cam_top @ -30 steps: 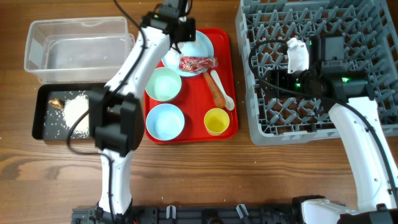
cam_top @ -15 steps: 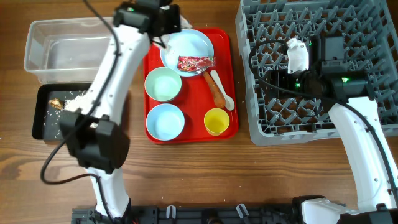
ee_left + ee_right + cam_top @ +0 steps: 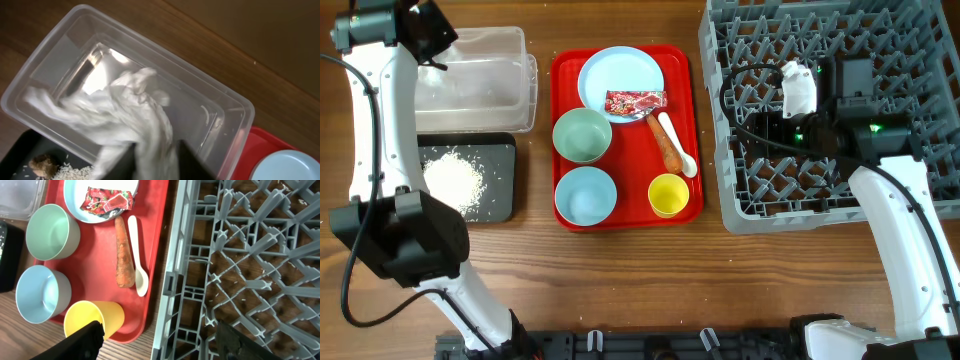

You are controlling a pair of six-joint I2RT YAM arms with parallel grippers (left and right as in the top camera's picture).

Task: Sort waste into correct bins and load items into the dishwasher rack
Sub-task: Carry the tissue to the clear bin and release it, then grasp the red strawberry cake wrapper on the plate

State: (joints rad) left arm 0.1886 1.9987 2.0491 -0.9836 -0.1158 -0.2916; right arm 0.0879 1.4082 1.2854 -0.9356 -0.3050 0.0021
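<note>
My left gripper [image 3: 157,161] is opening and letting go of the white crumpled tissue [image 3: 134,112] above the clear tub [image 3: 220,107]; in the overhead view it [image 3: 420,30] is at the far left. The black tray [image 3: 500,170] holds rice [image 3: 455,180] and the brown scrap [image 3: 42,165]. On the red tray lie the pale blue plate [image 3: 620,70] with the wrapper [image 3: 637,102], green bowl [image 3: 582,135], blue bowl [image 3: 586,195], yellow cup [image 3: 668,195], carrot [image 3: 124,255] and white spoon [image 3: 137,255]. My right gripper [image 3: 162,345] is open and empty over the left edge of the grey rack [image 3: 840,150].
The red tray [image 3: 695,120] lies between the bins and the rack, close to the rack's left wall. The clear tub [image 3: 470,75] stands directly behind the black tray. My left arm runs down the table's left side and covers part of the black tray.
My left gripper has swung left from over the plate on the red tray to above the clear tub, carrying the tissue. The right arm has not moved.
</note>
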